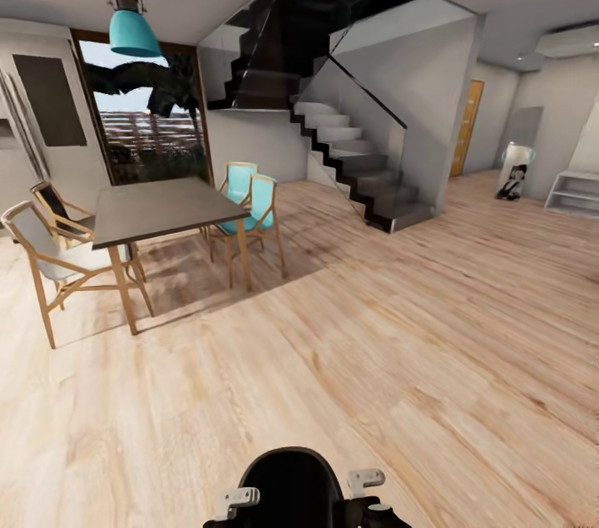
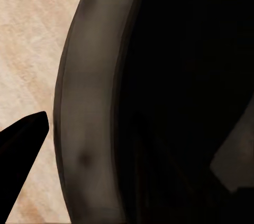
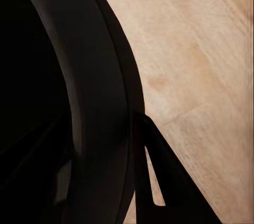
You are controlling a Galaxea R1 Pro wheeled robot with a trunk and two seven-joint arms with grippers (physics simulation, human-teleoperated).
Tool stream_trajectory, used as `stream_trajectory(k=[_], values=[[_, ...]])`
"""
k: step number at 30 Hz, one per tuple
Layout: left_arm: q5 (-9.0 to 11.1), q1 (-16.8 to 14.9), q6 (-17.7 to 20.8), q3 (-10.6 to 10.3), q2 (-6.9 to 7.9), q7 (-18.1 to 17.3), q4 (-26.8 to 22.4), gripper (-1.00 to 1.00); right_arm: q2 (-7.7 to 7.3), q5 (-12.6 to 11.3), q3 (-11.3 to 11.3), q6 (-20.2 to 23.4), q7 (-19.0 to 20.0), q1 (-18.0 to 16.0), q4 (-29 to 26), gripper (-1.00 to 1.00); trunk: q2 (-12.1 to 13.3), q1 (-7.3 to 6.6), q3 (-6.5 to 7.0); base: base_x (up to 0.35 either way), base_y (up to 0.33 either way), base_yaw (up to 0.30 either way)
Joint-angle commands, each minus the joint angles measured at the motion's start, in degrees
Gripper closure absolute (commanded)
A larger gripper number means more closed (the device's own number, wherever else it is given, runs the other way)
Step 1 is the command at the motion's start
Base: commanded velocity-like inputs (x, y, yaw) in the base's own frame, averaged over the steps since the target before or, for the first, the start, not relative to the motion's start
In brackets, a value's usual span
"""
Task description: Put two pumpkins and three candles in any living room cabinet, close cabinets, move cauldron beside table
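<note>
Cauldron (image 1: 291,482) sits between left hand (image 1: 241,499) and right hand (image 1: 366,480), rim apparently pinched by both; table (image 1: 158,208) lies ahead-left.

No text, label, brand, number or sign can be read anywhere in these pictures.
</note>
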Motion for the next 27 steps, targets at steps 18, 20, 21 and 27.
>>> stream_trajectory(k=[18,20,21,27], values=[[0.3,0.0,0.1,-0.1,0.03,0.2,-0.2,1.0,0.0,0.0,0.2,0.3,-0.4,0.0,0.0,1.0,0.0,0.01,-0.05,0.14,0.0,-0.289],[0.3,0.0,0.1,-0.1,0.03,0.3,-0.2,1.0,0.0,0.0,0.2,0.3,-0.4,0.0,0.0,1.0,0.0,0.01,-0.05,0.128,0.0,-0.29],[0.3,0.0,0.1,-0.1,0.03,0.3,-0.2,1.0,0.0,0.0,0.2,0.3,-0.4,0.0,0.0,1.0,0.0,0.01,-0.05,0.128,0.0,-0.29],[0.3,0.0,0.1,-0.1,0.03,0.2,-0.2,1.0,0.0,0.0,0.2,0.3,-0.4,0.0,0.0,1.0,0.0,0.01,-0.05,0.128,0.0,-0.29]])
